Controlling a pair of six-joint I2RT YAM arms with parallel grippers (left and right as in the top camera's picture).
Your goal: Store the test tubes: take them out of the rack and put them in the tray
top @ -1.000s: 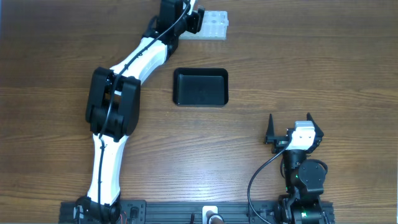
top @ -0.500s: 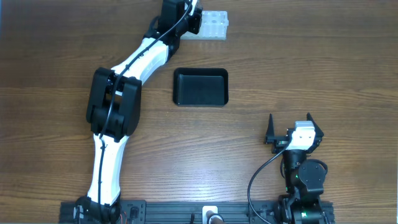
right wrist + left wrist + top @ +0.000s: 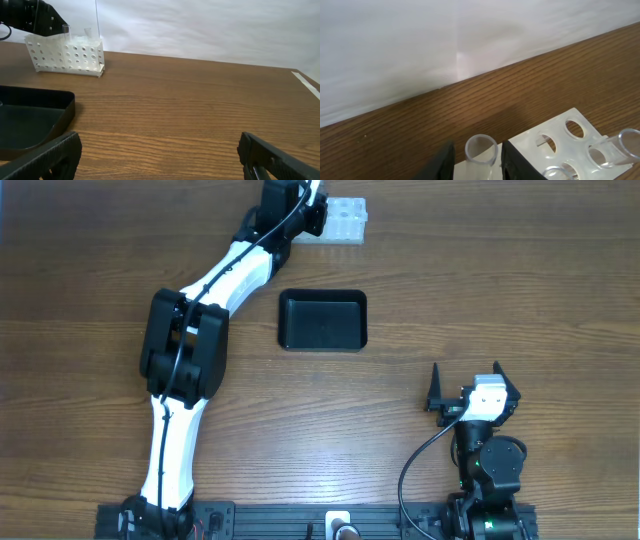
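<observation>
A clear test tube (image 3: 481,150) stands between my left gripper's (image 3: 478,165) fingers at one end of the white rack (image 3: 555,145), and the fingers look shut on it. A second tube (image 3: 629,141) sits in the rack farther along. From above, the left gripper (image 3: 312,212) is at the left end of the rack (image 3: 342,220) at the table's far edge. The black tray (image 3: 322,294) lies in front of the rack with nothing visible inside. My right gripper (image 3: 468,385) is open and holds nothing, near the table's front right.
A white wall rises just behind the rack. In the right wrist view the rack (image 3: 65,55) lies far off across bare wooden table and a corner of the tray (image 3: 35,92) is near, at the left edge.
</observation>
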